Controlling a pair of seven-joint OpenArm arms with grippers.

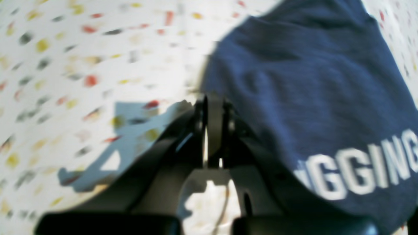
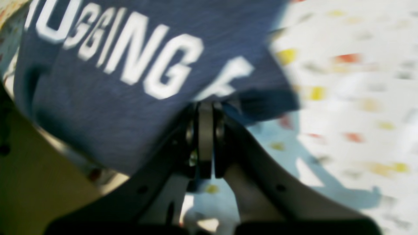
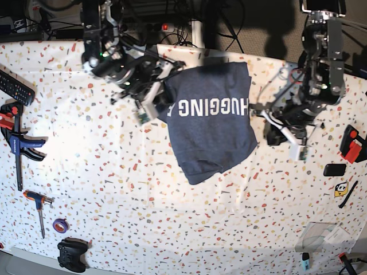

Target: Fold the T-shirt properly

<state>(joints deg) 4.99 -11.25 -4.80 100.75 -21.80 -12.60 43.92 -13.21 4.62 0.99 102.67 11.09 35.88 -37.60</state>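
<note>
Toward the bench's (image 3: 132, 212) top edge in the base view, between the two arms, lies the T-shirt (image 3: 212, 134), dark blue-grey, its white "HUGGING" lettering face up and upside down in that view. Its outline is uneven: the end nearer the bottom edge tapers to a blunt, rumpled corner.

The left end effector (image 1: 210, 101) is closed, its tips by the shirt's border on its own side. The right end effector (image 2: 207, 109) is closed too, at the opposite border, next to the last letters; whether either pinches any cloth, I cannot tell.

Near the base view's left edge of the bench lie a blue clamp (image 3: 23, 145), an orange-and-blue tool (image 3: 38, 200), a roll of tape (image 3: 60, 225) and a black game controller (image 3: 72, 255). Toward the bottom right corner is a clear plastic bag (image 3: 324, 238).
</note>
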